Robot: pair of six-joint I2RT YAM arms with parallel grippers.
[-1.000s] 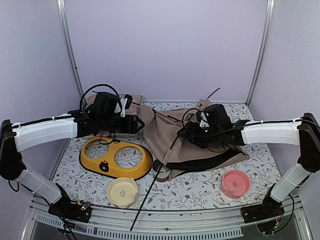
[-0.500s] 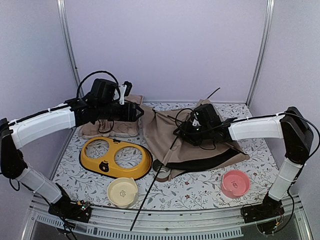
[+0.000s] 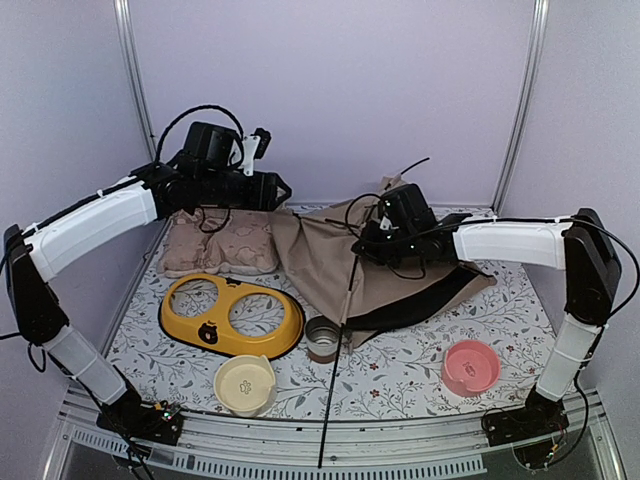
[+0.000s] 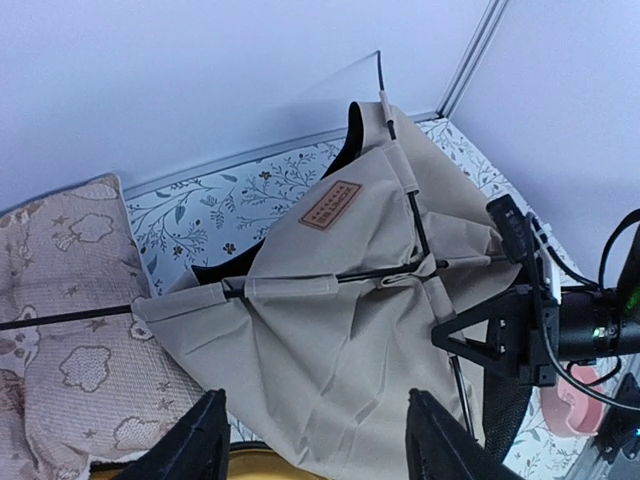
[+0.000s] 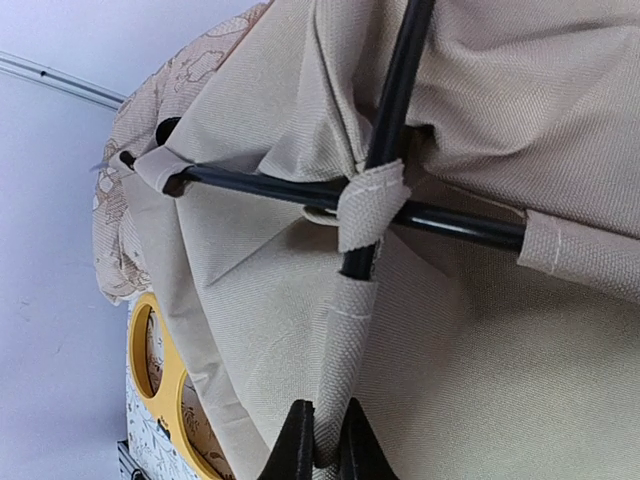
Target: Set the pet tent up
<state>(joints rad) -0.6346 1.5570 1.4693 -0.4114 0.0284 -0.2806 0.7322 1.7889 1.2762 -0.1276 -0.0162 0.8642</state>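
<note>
The pet tent (image 3: 330, 262) lies half-collapsed on the counter (image 3: 400, 385), at the back and around the middle. Its left edge meets the patterned cushion (image 3: 215, 245) and its dark-trimmed hem spreads toward the right. Thin black poles cross over the fabric. One pole (image 3: 335, 390) slants down past the counter's near edge, and another (image 4: 70, 318) runs out over the cushion. A brown label patch (image 4: 330, 205) sits on the upper panel.

The right arm (image 3: 520, 243) reaches in from the right. Its jaws are closed tight on a fabric strap (image 5: 345, 345) of the tent, just below the point where two poles cross inside a sewn loop (image 5: 365, 205). The fabric is bunched and lifted at that spot.

The left arm (image 3: 100, 222) is raised above the back of the cushion. Its jaws stand wide apart, holding nothing and clear of the tent. In the left wrist view the tent spreads out below and beyond the two black fingers (image 4: 200, 445).

A small metal bowl (image 3: 322, 337) sits just beside the tent's near hem. A yellow double feeder (image 3: 232, 318), a cream bowl (image 3: 245, 385) and a pink bowl (image 3: 470, 367) stand nearer the arms, apart from the tent.
</note>
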